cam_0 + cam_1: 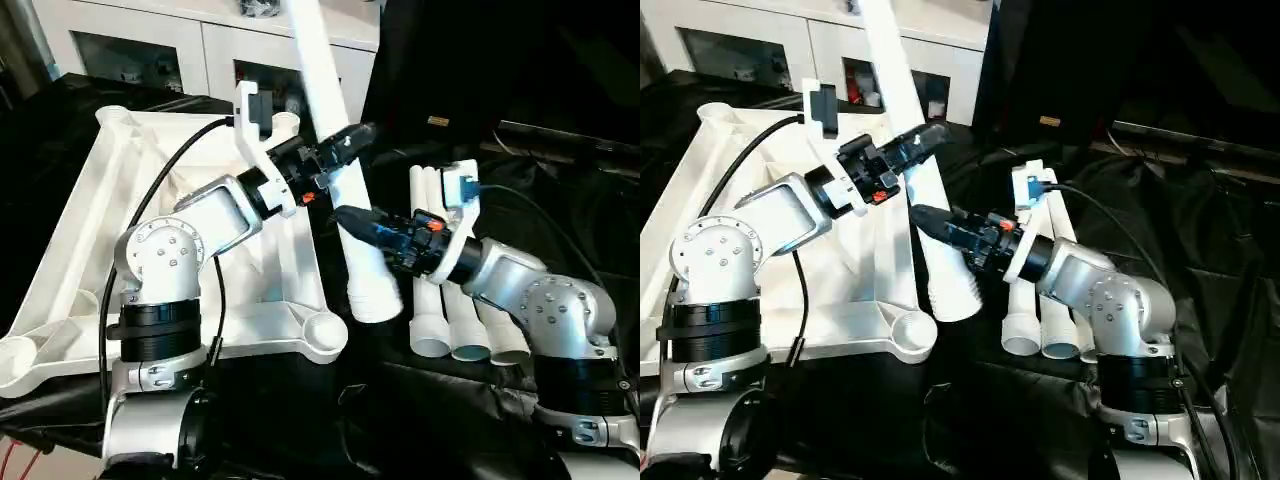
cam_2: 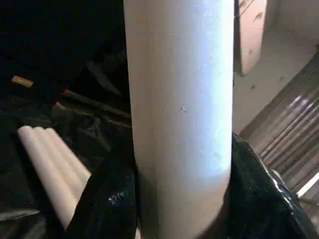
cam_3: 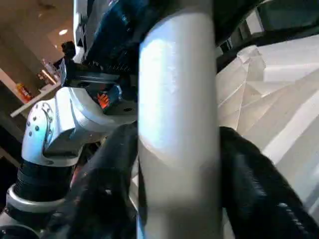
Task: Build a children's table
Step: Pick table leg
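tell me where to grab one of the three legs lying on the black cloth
Judging by how they lie, take the outermost of the spare legs around its plain tube, above the flared open end, coming from the right, the side facing away from the other two; its neighbours touch it and block the inner side.

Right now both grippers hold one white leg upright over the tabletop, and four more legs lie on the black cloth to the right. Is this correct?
Not quite: three legs lie on the black cloth, not four, as the left eye view shows. The rest stands: the left gripper and the right gripper both hold one white leg roughly upright beside the tabletop.
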`<state>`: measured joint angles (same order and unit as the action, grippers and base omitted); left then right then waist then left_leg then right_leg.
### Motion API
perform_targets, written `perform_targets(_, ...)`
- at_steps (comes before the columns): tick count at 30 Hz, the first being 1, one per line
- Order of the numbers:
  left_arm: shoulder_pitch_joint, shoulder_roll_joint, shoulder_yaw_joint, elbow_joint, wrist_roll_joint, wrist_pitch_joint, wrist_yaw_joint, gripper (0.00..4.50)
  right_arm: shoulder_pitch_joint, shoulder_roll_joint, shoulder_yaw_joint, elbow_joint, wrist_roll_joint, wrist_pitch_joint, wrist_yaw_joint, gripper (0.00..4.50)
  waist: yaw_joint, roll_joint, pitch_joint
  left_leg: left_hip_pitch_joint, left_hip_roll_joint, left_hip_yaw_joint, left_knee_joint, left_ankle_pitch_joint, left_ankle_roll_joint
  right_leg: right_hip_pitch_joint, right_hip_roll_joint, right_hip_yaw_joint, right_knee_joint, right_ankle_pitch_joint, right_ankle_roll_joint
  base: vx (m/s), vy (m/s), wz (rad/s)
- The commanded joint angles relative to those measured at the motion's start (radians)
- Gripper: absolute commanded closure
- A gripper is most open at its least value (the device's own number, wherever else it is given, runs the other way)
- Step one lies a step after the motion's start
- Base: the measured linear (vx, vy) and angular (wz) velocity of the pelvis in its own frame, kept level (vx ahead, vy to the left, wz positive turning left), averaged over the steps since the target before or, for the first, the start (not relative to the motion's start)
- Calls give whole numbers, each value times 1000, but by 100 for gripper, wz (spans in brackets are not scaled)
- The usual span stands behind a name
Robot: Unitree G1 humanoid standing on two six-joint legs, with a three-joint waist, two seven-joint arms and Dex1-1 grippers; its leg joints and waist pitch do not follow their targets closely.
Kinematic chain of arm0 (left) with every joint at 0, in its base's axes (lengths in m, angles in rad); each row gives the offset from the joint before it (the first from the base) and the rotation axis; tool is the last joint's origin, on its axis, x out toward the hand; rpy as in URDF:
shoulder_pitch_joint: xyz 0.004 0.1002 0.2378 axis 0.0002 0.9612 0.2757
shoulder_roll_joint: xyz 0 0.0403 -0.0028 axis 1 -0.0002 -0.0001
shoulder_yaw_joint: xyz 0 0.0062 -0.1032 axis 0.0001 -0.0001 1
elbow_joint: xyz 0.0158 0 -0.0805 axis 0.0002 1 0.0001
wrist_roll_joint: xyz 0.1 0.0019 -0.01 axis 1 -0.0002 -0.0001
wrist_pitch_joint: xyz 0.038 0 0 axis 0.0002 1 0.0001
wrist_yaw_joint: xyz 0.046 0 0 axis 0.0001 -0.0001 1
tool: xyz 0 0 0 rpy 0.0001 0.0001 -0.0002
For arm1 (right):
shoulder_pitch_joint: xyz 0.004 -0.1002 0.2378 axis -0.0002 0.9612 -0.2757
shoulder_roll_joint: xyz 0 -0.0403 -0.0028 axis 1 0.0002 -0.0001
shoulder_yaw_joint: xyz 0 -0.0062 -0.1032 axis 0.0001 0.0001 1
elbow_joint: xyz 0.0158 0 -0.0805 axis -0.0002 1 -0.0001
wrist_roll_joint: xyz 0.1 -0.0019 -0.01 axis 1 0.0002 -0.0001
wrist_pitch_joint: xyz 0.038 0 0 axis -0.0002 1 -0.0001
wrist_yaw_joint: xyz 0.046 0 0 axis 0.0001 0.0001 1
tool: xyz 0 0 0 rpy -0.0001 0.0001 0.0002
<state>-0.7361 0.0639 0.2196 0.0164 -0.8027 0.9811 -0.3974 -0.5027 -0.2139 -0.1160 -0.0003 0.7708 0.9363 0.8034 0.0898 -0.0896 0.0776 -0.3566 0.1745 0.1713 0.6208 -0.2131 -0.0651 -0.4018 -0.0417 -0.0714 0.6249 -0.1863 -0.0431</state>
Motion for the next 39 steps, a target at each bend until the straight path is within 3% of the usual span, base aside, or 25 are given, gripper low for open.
perform_targets(1, -1, 10, -38, -16, 25, -3, -3, 263, -2, -20, 1, -30, 1, -10, 0, 167, 2, 19, -77, 4, 58, -22, -74, -44, 1, 64, -107, 63, -83, -203, -137, 0, 0, 0)
perform_targets(2, -2, 25, -59, -24, 39, -6, -15, 264, -6, -33, 9, -35, -10, -11, -1, 159, 2, 15, -77, 4, 58, -23, -75, -43, 1, 64, -107, 63, -84, -208, -133, 0, 0, 0)
perform_targets(4, -4, 41, -79, -30, 55, -10, -26, 265, -9, -46, 16, -40, -20, -7, -4, 147, 3, 18, -77, 6, 59, -23, -75, -40, 0, 62, -105, 64, -82, -211, -123, 0, 0, 0)
perform_targets(5, -5, 48, -87, -33, 62, -12, -30, 265, -10, -57, 23, -44, -24, 1, -4, 143, 1, 10, -77, 3, 58, -22, -74, -35, 2, 64, -105, 64, -83, -209, -118, 0, 0, 0)
perform_targets(7, -10, 69, -113, -41, 80, -16, -44, 265, -17, -85, 36, -50, -28, 36, -10, 141, 4, 13, -77, 4, 57, -23, -74, -29, 1, 64, -106, 64, -82, -219, -115, 0, 0, 0)
perform_targets(11, -17, 96, -146, -52, 97, -23, -68, 266, -26, -136, 83, -51, -57, 86, -12, 141, 3, 9, -76, 3, 55, -20, -73, -28, -1, 63, -105, 64, -84, -235, -108, 0, 0, 0)
perform_targets(18, -26, 106, -166, -66, 90, -25, -95, 266, -17, -161, 172, -27, -113, 88, -10, 141, 4, 7, -77, 2, 57, -21, -71, -24, -6, 63, -107, 65, -80, -230, -117, 0, 0, 0)
perform_targets(28, -16, 119, -192, -100, 68, -15, -147, 266, -12, -161, 210, -26, -117, 92, -4, 141, 4, 7, -76, 1, 58, -20, -71, -28, -6, 64, -109, 65, -78, -215, -125, 0, 0, 0)
perform_targets(39, -19, 117, -202, -109, 51, -3, -178, 268, -2, -164, 230, -7, -129, 78, 10, 242, 5, 10, -78, 2, 58, -21, -71, -20, -7, 64, -106, 65, -75, -195, -129, 0, 0, 0)
